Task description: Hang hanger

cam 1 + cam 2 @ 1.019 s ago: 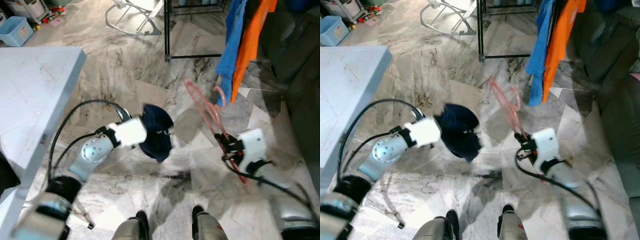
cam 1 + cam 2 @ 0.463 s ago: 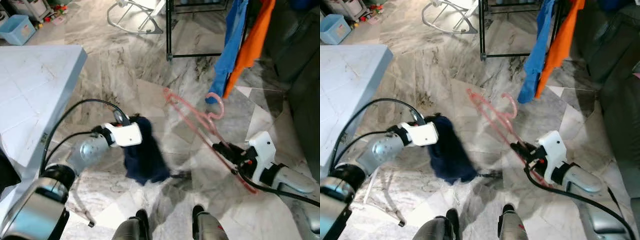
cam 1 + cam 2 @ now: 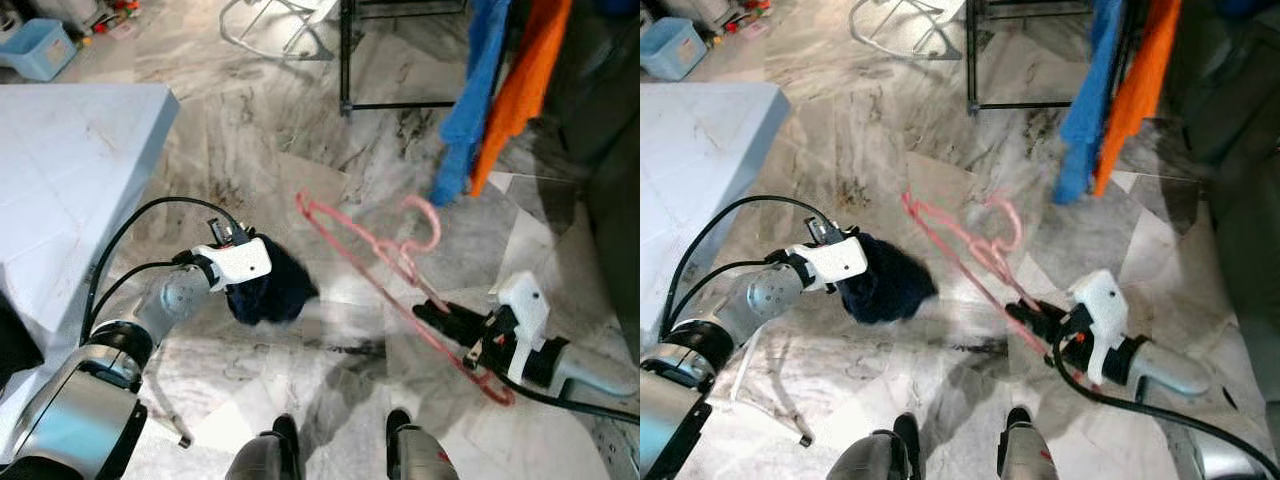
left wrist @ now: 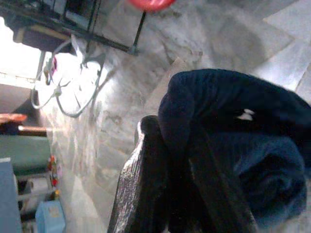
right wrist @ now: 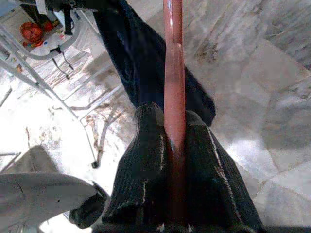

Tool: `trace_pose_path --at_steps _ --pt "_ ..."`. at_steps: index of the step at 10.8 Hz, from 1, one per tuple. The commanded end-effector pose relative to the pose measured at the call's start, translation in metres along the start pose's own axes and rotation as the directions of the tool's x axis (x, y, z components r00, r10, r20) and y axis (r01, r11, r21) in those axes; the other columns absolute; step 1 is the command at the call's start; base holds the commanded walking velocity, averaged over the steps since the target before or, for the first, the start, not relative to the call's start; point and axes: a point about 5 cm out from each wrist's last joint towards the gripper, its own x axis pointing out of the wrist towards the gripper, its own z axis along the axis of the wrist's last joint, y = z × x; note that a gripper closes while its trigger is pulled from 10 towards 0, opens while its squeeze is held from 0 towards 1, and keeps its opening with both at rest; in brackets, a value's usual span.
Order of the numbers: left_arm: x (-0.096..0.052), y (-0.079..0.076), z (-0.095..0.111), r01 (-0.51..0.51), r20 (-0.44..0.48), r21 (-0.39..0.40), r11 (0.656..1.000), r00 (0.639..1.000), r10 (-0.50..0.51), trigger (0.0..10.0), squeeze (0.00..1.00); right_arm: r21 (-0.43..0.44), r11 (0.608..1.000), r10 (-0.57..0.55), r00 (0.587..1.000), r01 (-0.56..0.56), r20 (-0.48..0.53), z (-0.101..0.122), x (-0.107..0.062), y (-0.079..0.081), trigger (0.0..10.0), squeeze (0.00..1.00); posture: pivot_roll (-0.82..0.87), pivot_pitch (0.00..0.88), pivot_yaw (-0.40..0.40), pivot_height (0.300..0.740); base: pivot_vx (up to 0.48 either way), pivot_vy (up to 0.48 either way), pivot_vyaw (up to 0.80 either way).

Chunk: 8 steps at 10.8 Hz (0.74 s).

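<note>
The pink hanger sits mid-frame, right of centre, held above the marble floor with its hook near the blue and orange clothes hanging at upper right. It looks thin, light, stiff and probably slick, so a hold on the frame seems right. The right pincer is clamped on one of its sloping shoulders. At centre left, the left pincer is closed on a soft, limp dark-blue garment. A blue bin stands upper left beyond the tabletop; its contents are unclear.
</note>
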Motion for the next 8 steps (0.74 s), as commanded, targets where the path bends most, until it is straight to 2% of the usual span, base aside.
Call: trace_pose_path --at_steps 1,2,3,5,6,7,8 --pt "-0.002 0.002 -0.006 0.011 -0.033 -0.027 1.000 0.999 -0.012 10.0 0.00 0.002 0.999 0.043 0.999 -0.043 0.013 0.003 0.000 0.008 10.0 0.00 -0.20 0.308 0.136 0.740 0.000 0.000 0.00" --pt "-0.002 0.002 -0.007 0.024 -0.040 -0.076 0.997 0.999 -0.027 10.0 0.00 0.006 0.999 0.051 0.999 -0.051 0.009 0.002 0.001 0.010 10.0 0.00 -0.20 0.308 0.138 0.740 0.000 0.000 0.00" --pt "-0.001 0.003 -0.004 0.025 -0.017 -0.059 0.998 1.000 -0.026 10.0 0.00 0.009 0.998 0.054 0.999 -0.054 0.005 0.001 0.003 0.011 10.0 0.00 -0.19 0.306 0.139 0.740 0.000 0.000 0.00" --pt "0.000 -0.003 -0.005 0.087 -0.036 -0.077 0.993 0.995 -0.090 10.0 0.00 0.013 0.997 0.071 0.997 -0.071 -0.006 -0.002 0.005 0.013 10.0 0.00 -0.19 0.306 0.140 0.740 0.000 0.000 0.00" --pt "-0.002 -0.005 -0.012 0.097 -0.098 -0.111 0.989 0.989 -0.108 10.0 0.00 0.008 0.995 0.097 0.995 -0.096 -0.031 -0.004 0.004 0.015 10.0 0.00 -0.19 0.305 0.143 0.740 0.000 0.000 0.00" --pt "-0.003 -0.003 -0.017 0.064 -0.134 -0.148 0.987 0.987 -0.084 10.0 0.00 -0.012 0.996 0.091 0.994 -0.092 -0.064 -0.009 0.004 0.015 10.0 0.00 -0.19 0.305 0.145 0.740 0.000 0.000 0.00" --pt "-0.002 -0.002 -0.018 0.018 -0.152 -0.227 0.974 0.987 -0.054 10.0 0.00 -0.058 0.997 0.049 0.994 -0.055 -0.102 -0.015 0.007 0.011 10.0 0.00 -0.19 0.304 0.146 0.740 0.000 0.000 0.00"
